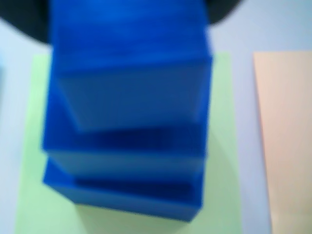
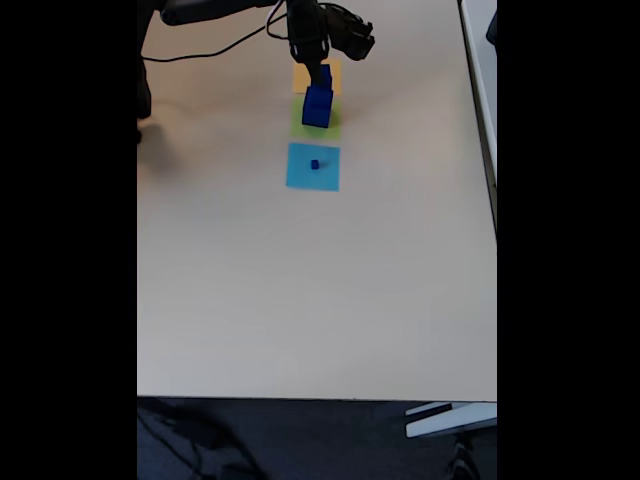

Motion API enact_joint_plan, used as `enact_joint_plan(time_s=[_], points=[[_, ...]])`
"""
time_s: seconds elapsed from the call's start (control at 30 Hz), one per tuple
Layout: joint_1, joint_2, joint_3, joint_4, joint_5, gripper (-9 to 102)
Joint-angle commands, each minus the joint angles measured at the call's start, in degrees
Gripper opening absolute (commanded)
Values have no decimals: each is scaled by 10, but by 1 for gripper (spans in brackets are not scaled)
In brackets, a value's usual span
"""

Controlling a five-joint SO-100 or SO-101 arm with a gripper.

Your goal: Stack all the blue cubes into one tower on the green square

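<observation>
Three blue cubes (image 1: pixel 129 141) stacked on green square (image 1: pixel 34 146); fixed view adds a fourth (image 2: pixel 314 164) (fingers' state unclear).

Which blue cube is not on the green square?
The small lone cube on the light-blue square; the others are stacked on the green square.

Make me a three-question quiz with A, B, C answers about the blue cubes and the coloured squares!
1. Where does the tower of blue cubes stand?
A. on the green square
B. on the bare table
C. on the light-blue square

2. How many cubes does the wrist view show stacked?
A. one
B. three
C. six

3. The small blue cube on the light-blue square is:
A. on top of the tower
B. held in the air
C. lying alone

Answers: 1 A, green shows around the tower's base. 2 B, three stepped layers show. 3 C, it sits apart from the tower.
</observation>
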Motion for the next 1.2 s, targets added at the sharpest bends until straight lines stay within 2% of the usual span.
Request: enact_joint_plan(time_s=[0.0, 1.17], points=[[4, 67, -4, -9, -5, 2], [-7, 67, -1, -2, 4, 8]])
